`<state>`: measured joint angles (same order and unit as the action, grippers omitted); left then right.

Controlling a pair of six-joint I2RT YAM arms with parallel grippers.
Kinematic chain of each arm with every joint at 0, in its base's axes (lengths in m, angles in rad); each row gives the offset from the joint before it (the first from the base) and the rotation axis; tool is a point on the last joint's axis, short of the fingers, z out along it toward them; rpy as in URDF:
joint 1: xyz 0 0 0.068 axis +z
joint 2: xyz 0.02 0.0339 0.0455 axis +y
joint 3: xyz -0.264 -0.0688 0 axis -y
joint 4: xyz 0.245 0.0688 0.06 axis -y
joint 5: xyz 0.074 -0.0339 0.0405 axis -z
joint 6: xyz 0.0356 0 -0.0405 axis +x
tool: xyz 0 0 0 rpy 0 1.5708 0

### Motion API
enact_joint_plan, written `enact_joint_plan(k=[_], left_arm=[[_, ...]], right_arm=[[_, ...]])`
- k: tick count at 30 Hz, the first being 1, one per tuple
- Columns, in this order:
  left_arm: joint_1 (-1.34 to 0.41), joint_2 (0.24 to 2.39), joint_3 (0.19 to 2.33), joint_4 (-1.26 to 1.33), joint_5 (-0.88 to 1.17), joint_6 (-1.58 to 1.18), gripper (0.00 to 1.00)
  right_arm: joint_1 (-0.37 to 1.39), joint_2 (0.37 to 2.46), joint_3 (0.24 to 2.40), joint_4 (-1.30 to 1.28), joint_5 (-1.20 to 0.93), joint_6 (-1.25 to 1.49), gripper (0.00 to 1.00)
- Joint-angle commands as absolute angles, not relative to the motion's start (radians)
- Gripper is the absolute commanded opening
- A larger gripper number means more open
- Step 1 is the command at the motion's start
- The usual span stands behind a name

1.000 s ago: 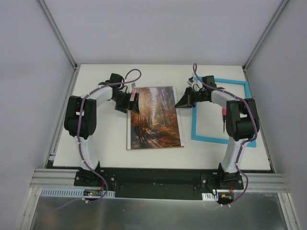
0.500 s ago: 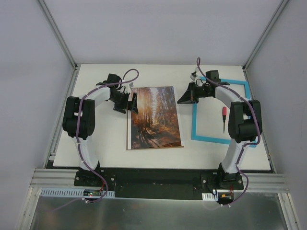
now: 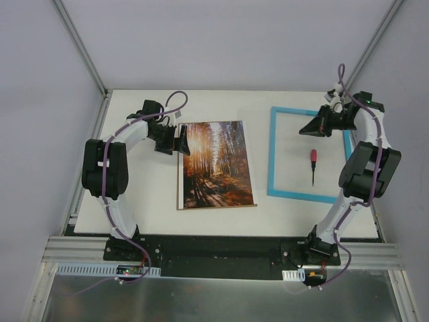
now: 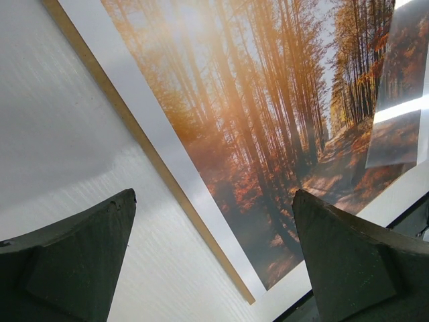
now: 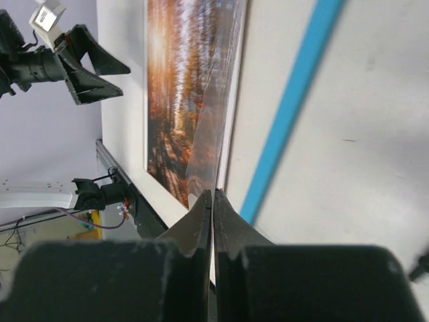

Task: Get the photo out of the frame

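Left gripper (image 3: 188,141): jaws spread wide, holding nothing, hovering at the upper left edge of the photo (image 3: 218,164); in the wrist view the two fingers straddle that edge without touching it. Right gripper (image 3: 305,131): fingers pressed together, nothing between them, raised over the upper right part of the frame (image 3: 270,154). The photo lies flat, face up, on the table (image 3: 147,201) between the arms, well apart from the frame and to its left. It has a white margin, and a thin brown backing board (image 4: 150,154) shows along its side, so it appears to rest on that board. A clear glossy sheet (image 4: 402,114) seems to overlap one corner; cannot tell how far it reaches. The frame is an open turquoise rectangle lying flat, with a red-handled screwdriver (image 3: 312,161) on the table inside it. Judgement: separation is done and the task is at or near its end. Next move likely calls only for both arms to draw clear; if the print must come off the board, the left jaws need a low, shallow pinch at that edge.
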<state>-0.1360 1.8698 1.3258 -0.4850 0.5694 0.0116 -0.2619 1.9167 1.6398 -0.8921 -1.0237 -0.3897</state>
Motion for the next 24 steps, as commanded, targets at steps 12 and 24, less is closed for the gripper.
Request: enact_joint_plan(k=[12,24], left_arm=[[-0.130,1.839,1.319,-0.497,0.604,0.021,0.99],[-0.132,1.848,1.319,-0.497,0.614,0.023,0.99]], right_arm=[[-0.572,2.247,2.146,-1.460,-0.882,-0.870,0.01],[-0.595,2.211,2.158,-1.323,-0.704,-0.806,0.30]])
